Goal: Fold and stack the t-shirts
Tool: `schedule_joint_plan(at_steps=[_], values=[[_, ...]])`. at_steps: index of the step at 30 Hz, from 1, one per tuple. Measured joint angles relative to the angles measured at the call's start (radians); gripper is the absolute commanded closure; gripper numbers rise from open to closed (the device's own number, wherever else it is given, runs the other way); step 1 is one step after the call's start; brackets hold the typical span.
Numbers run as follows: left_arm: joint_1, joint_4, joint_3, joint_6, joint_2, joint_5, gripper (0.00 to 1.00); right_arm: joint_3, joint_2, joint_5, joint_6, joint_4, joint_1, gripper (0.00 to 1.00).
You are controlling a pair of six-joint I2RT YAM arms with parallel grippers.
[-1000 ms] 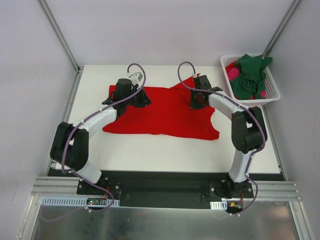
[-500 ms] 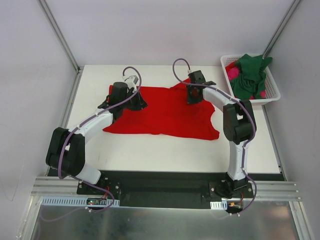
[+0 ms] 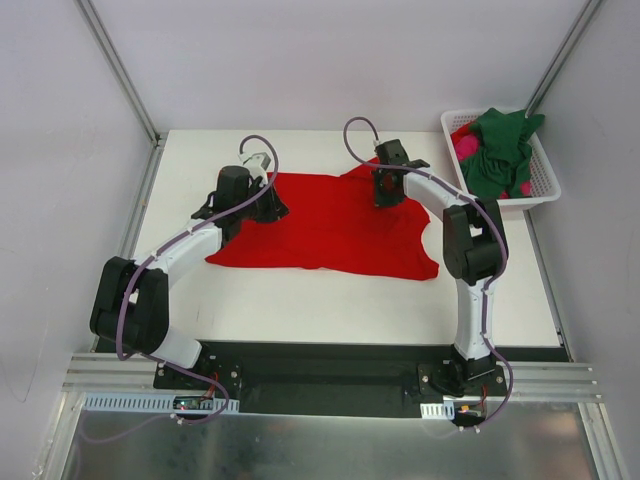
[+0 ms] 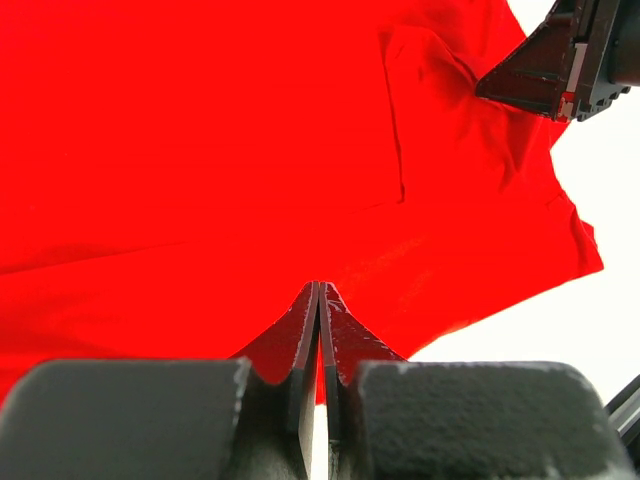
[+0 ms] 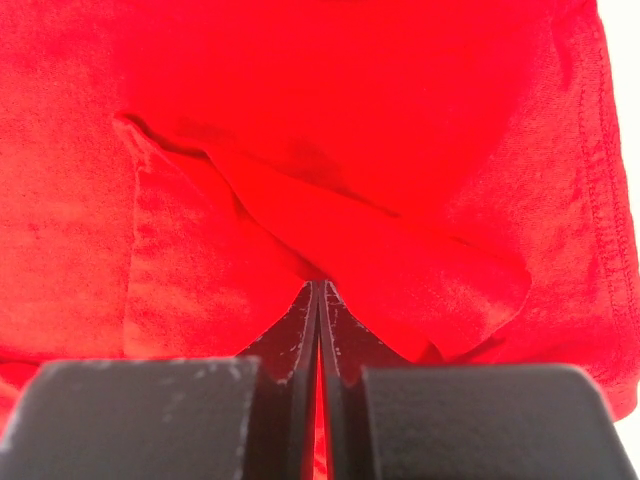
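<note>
The red t-shirt (image 3: 330,230) lies spread across the middle of the table. My left gripper (image 3: 270,207) is at its far-left edge, jaws pressed together well above the cloth (image 4: 200,150). The fingertips (image 4: 320,290) meet above the shirt, in from its edge, with white table beyond. My right gripper (image 3: 386,197) is at the far-right part, by the sleeve, jaws shut on a raised fold of red cloth (image 5: 330,230). The right fingers (image 4: 560,60) also show in the left wrist view. The dark green t-shirt (image 3: 497,150) and the magenta-pink t-shirt (image 3: 464,146) lie bunched in the basket.
The white slotted basket (image 3: 545,188) stands at the table's far right corner. Bare white table (image 3: 330,310) lies between the shirt and the arm bases. Metal frame posts rise at both far corners.
The left gripper has shifted a little to the left and the right one a little toward the far side of the table, both still shut. The shirt's far edge has stayed where it was.
</note>
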Motion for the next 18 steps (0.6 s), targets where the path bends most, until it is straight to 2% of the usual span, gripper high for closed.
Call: schedule_joint_plan(at_steps=[18], values=[[0.006, 0.0, -0.001, 0.0, 0.0, 0.0, 1.0, 0.001, 0.001, -0.013, 0.0, -0.018, 0.0, 0.98]])
